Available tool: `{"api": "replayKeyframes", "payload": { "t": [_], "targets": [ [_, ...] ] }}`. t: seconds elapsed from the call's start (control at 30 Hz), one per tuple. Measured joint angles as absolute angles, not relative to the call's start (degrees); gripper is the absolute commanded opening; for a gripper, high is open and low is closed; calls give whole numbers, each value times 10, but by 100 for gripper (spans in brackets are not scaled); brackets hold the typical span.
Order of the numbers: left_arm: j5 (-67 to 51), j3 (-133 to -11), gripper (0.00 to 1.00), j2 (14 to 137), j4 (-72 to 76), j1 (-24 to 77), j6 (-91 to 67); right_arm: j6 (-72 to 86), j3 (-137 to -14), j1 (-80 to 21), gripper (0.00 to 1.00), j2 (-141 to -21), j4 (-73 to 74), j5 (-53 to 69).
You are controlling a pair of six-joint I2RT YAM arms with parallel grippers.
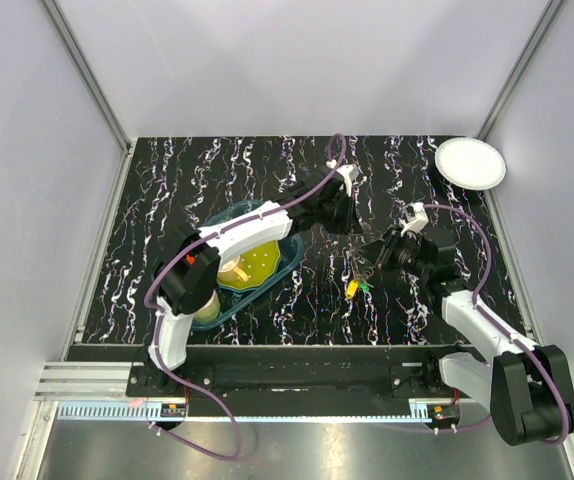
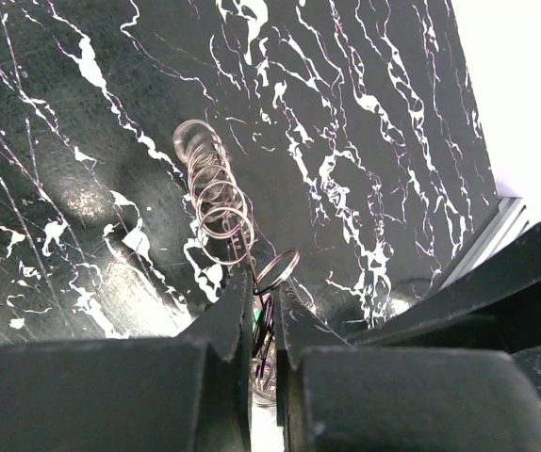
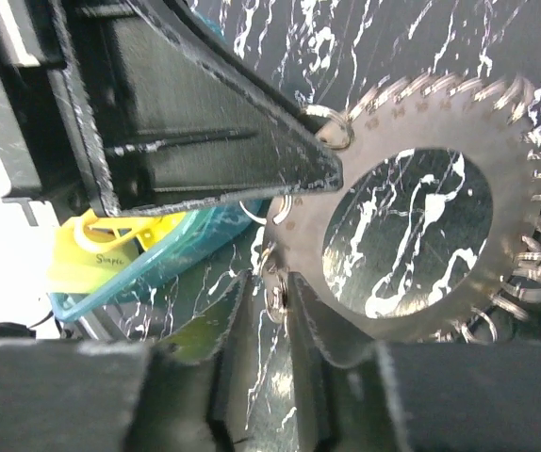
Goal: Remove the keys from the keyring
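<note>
The keyring [image 3: 497, 141] is a flat silver ring with small split rings all round its edge. It hangs above the table between both grippers. My left gripper [image 2: 263, 301] is shut on its edge; in that view the keyring [image 2: 212, 193] shows edge-on as a row of loops. The left gripper's fingers [image 3: 242, 151] enter the right wrist view from the upper left. My right gripper [image 3: 272, 299] is opening around a small split ring at the keyring's lower left edge. From above, keys with yellow and green tags [image 1: 353, 288] hang below the two grippers [image 1: 352, 222] [image 1: 379, 252].
A teal tray [image 1: 289, 262] holding a yellow dish and cups sits left of centre under the left arm; it also shows in the right wrist view [image 3: 134, 278]. A white plate [image 1: 470, 162] lies at the far right corner. The table top is black marble-patterned.
</note>
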State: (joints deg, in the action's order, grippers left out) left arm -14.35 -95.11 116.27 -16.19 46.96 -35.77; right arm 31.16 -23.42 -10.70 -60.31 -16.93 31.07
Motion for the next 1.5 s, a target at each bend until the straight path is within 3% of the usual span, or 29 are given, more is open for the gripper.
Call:
{"api": "replayKeyframes", "payload": {
  "t": [0.1,0.3,0.43,0.63,0.7,0.93,1.3,1.5],
  "targets": [
    [-163,-946,0,1162,-159,464,-346,314,-234,-107,52,-604,-182,310],
    [-236,-896,0,1152,-111,439,-316,306,-235,-105,59,-555,-155,279],
    [-275,-875,0,1130,-114,426,-274,272,-254,-105,74,-514,-113,222],
    [-324,-838,0,1068,-145,424,-203,199,-416,-104,77,-525,15,180],
    [-349,-837,0,1049,-150,423,-189,204,-448,-104,83,-528,31,190],
    [-441,-829,0,987,-134,394,-177,255,-375,-102,99,-459,29,270],
    [-481,-832,0,927,-181,360,-139,280,-367,-86,100,-443,21,356],
    [-504,-832,0,867,-169,329,-151,332,-332,-77,99,-466,-93,429]
  ]
}}
